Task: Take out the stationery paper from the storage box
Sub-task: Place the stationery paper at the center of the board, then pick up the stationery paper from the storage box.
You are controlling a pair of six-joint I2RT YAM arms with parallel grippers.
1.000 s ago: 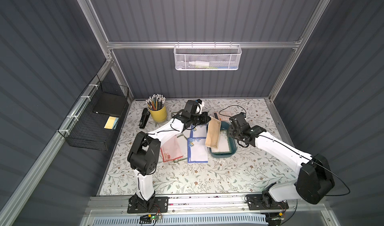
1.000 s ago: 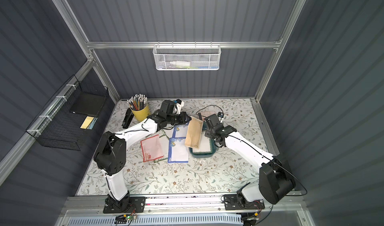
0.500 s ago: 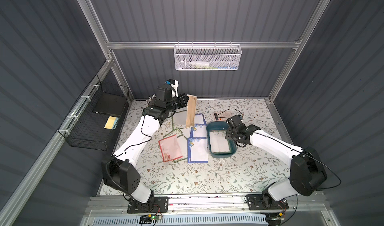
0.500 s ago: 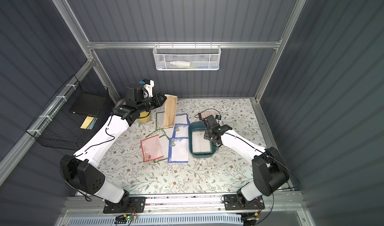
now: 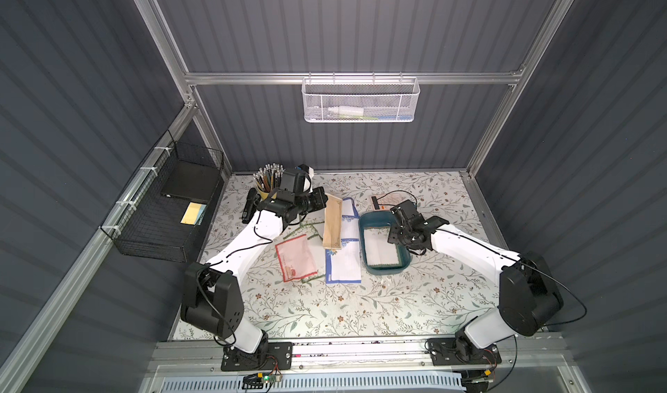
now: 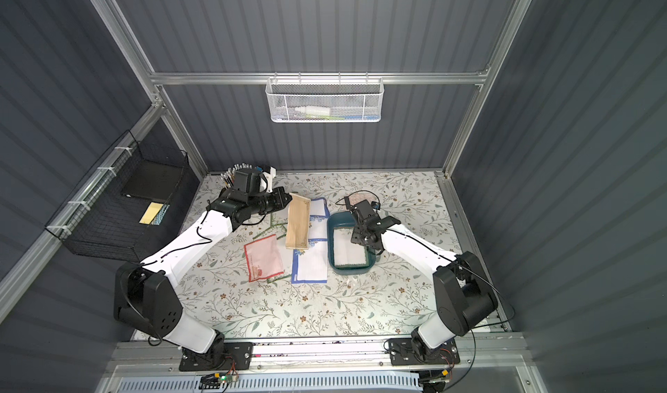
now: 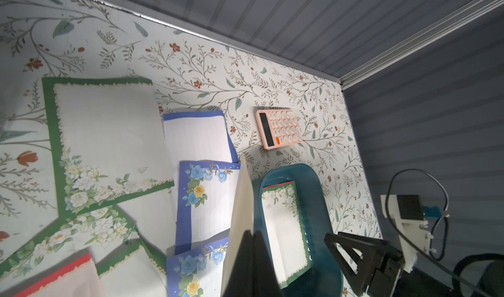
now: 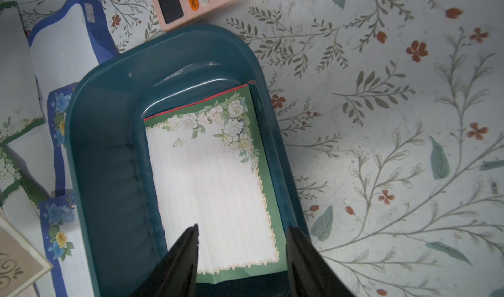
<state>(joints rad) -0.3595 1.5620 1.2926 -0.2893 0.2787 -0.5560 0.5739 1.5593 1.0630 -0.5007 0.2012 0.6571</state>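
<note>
The box (image 8: 109, 172) is dark teal; the paper (image 8: 212, 194) inside it is white, lined, with a green border of white flowers. Beside the box are a tan sheet (image 5: 332, 225) and a pink calculator (image 7: 279, 127).

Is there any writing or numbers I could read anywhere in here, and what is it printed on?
"ON/AC": on the orange key of the pink calculator.
Other calculator keys: marked, but too blurred to read.
Small sticker on a blue-bordered sheet: too small to read.
</note>
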